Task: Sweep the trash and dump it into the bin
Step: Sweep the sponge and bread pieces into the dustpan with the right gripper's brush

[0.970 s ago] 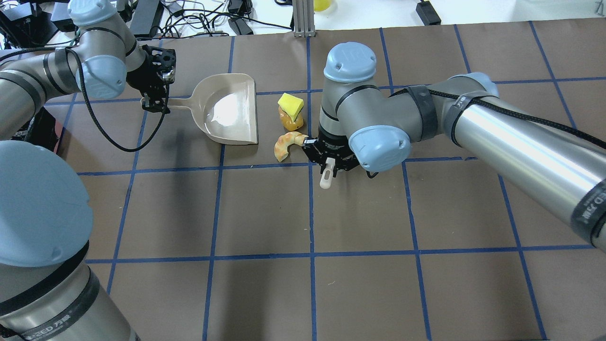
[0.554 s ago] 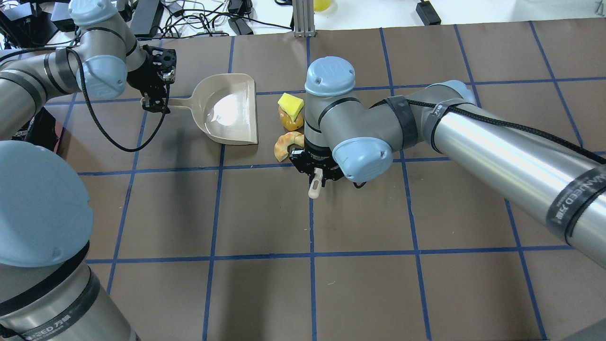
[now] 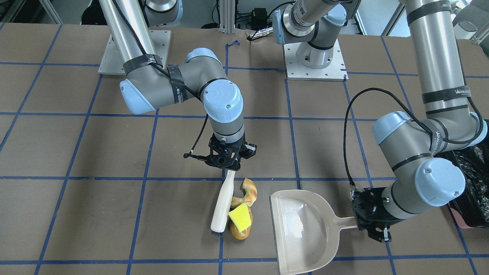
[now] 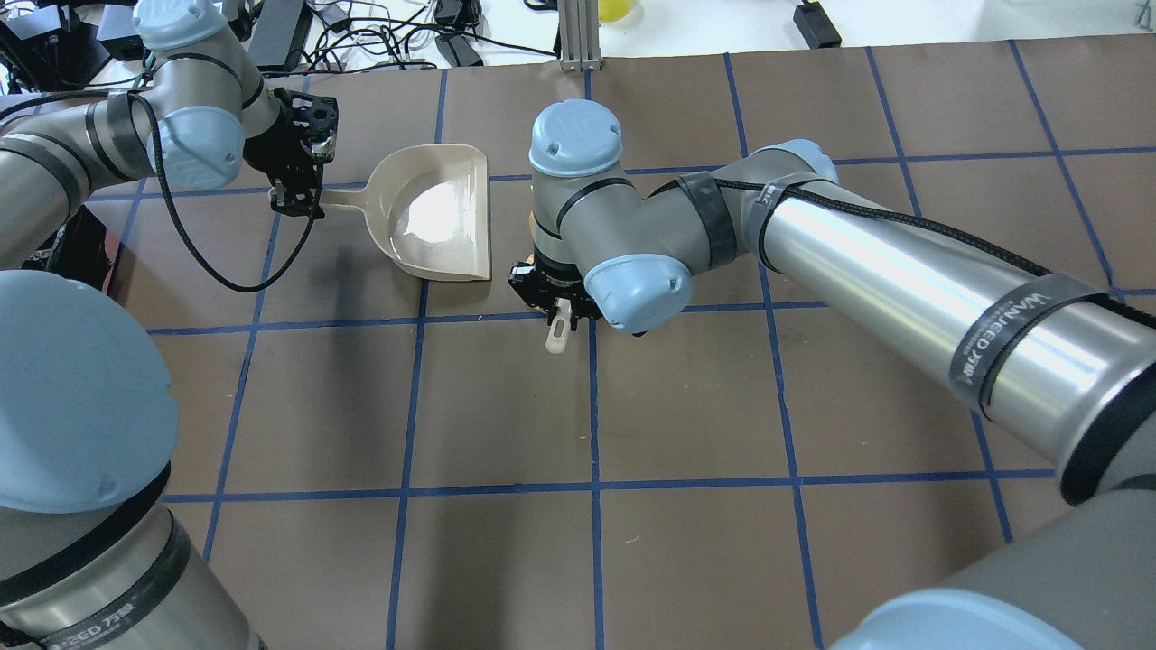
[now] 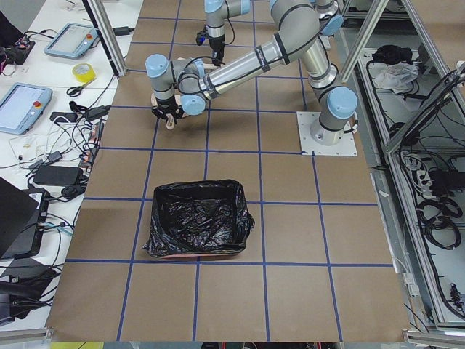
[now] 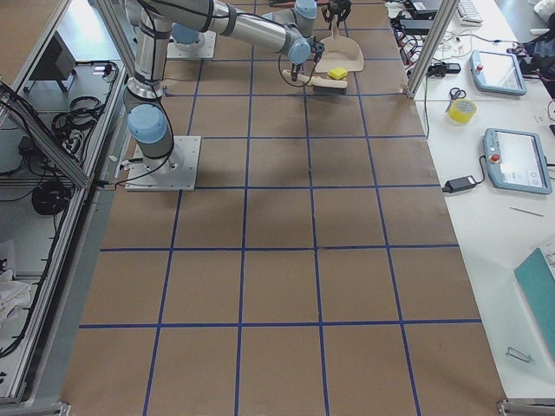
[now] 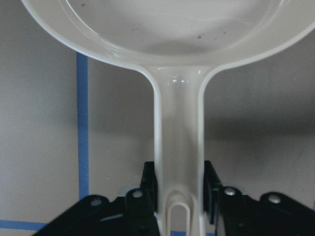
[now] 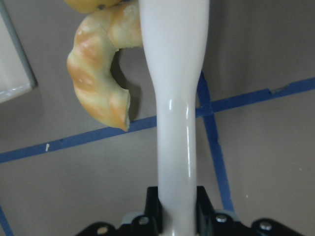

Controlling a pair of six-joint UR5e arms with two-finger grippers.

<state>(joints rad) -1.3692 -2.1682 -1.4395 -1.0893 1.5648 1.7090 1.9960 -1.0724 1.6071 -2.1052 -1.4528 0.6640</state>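
My right gripper (image 3: 226,164) is shut on the white handle of a brush (image 3: 221,206), whose head rests on the table beside the trash. The tan croissant (image 3: 247,191), the golden-brown lump (image 3: 240,232) and the yellow sponge (image 3: 240,217) on top of it lie between the brush and the beige dustpan (image 3: 301,233). My left gripper (image 3: 372,219) is shut on the dustpan's handle (image 7: 178,147). In the right wrist view the croissant (image 8: 96,83) touches the brush handle (image 8: 174,98). In the overhead view my right arm hides the trash. The black-lined pink bin (image 5: 196,227) stands off to my left.
The bin's edge (image 3: 471,179) shows behind my left arm. The two arm bases (image 3: 315,57) stand at my side of the table. Cables and devices (image 4: 433,36) and a metal post (image 4: 578,36) line the far edge.
My right gripper has moved left with the brush, toward the dustpan's mouth, and its arm now covers the trash in the overhead view. The left arm and the dustpan have not moved.
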